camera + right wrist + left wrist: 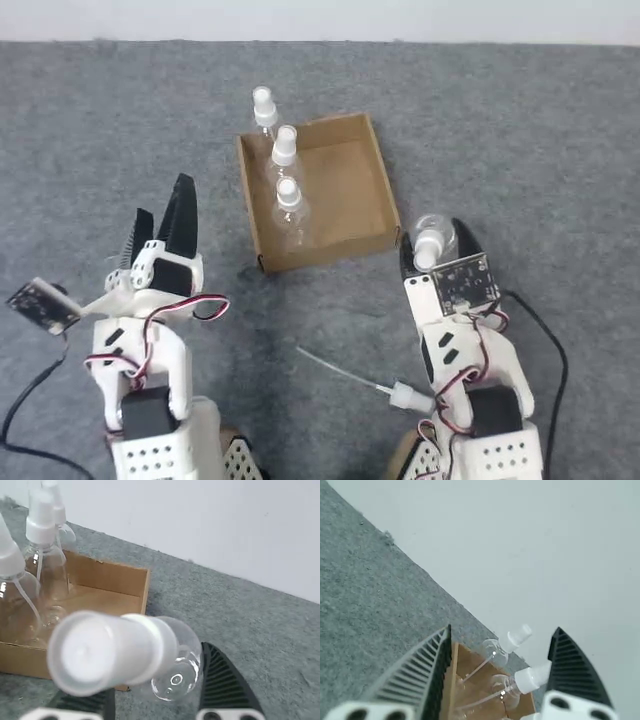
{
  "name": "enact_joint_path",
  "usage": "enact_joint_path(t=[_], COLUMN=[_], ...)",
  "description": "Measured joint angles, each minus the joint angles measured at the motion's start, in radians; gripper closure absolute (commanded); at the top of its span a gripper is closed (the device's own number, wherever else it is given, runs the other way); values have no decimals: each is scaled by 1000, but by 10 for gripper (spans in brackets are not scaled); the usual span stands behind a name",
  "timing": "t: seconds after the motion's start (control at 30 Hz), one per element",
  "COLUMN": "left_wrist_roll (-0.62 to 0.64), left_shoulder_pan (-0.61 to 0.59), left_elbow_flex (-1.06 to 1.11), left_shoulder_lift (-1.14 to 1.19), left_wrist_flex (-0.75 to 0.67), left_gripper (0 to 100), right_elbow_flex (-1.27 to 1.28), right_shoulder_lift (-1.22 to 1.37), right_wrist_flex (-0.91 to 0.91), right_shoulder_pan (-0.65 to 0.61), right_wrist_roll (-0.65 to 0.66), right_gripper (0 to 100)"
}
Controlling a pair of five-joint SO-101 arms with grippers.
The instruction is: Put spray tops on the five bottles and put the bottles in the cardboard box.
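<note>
Reading the high view as a clock face with 12 o'clock away from my arms: my right pincer [436, 245] is clamped shut on a clear bottle [175, 672]. The 2 fingers press on either side of it. Its white spray top [107, 652] is fitted and faces back toward my wrist camera. This bottle hangs just beside the 4 o'clock corner of the cardboard box [350, 190], outside its wall.

My left pincer [163, 200] is spread wide and grips nothing. It sits at 9 o'clock of the box, apart from it, with its tips pointing to 12 o'clock.

3 capped bottles [285, 150] stand upright in a row along the box's 9 o'clock wall. The farthest bottle [264, 108] is at the 11 o'clock corner – whether it is inside the box or just behind it I cannot tell.

A loose spray top [400, 395] lies on the grey counter [540, 150] at 6 o'clock of the box, beside my right arm's base. Its thin tube stretches toward 10 o'clock.
</note>
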Motion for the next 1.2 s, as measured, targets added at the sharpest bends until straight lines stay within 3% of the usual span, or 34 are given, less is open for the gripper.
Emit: enact_joint_path(t=[0.33,0.73,1.2], left_wrist_roll=[0,0,0], left_shoulder_pan=[0,0,0], left_elbow_flex=[0,0,0], left_shoulder_lift=[0,0,0], left_wrist_flex=[-3,-3,-3], left_gripper=[706,706,706], right_elbow_flex=[-121,-270,-600], right_shoulder_lift=[0,11,597], right_wrist_flex=[86,147,92], right_shoulder_pan=[-5,-117,-114], right_wrist_roll=[0,49,49], right_gripper=[935,935,935])
